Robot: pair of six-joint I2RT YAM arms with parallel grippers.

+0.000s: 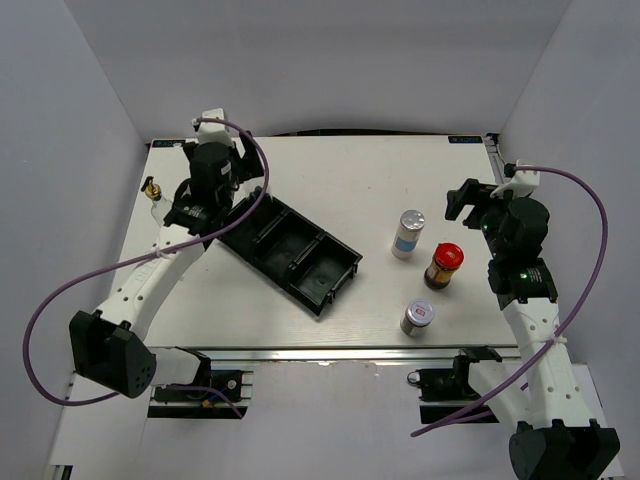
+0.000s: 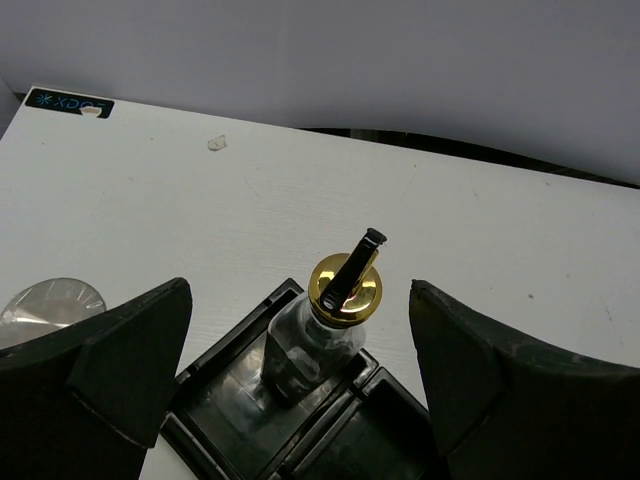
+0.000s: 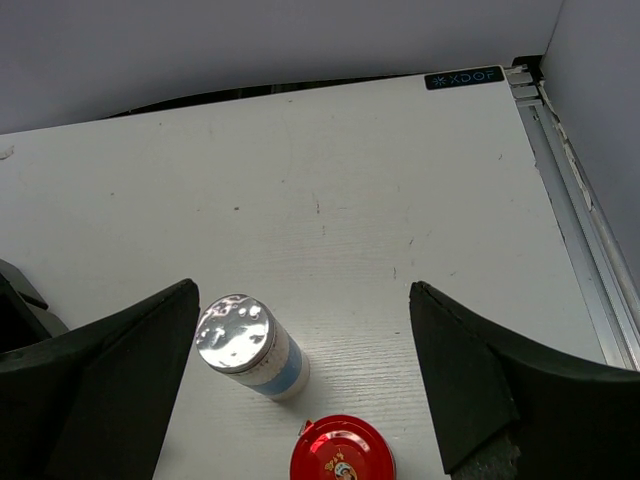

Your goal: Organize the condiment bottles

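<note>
Left gripper (image 2: pixel 298 290) spread, unladen. Glass bottle (image 2: pixel 305 345) likely rigid, slick, fragile; grip body below gold cap (image 2: pixel 345 295), spout (image 2: pixel 354 262) toward 1 o'clock.

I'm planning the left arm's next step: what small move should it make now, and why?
Probably lift the left gripper straight up. Its fingers stand open, apart from the clear glass bottle with the gold spout cap, which already stands in an end compartment of the black three-compartment tray, so nothing there seems to need gripping.
</note>
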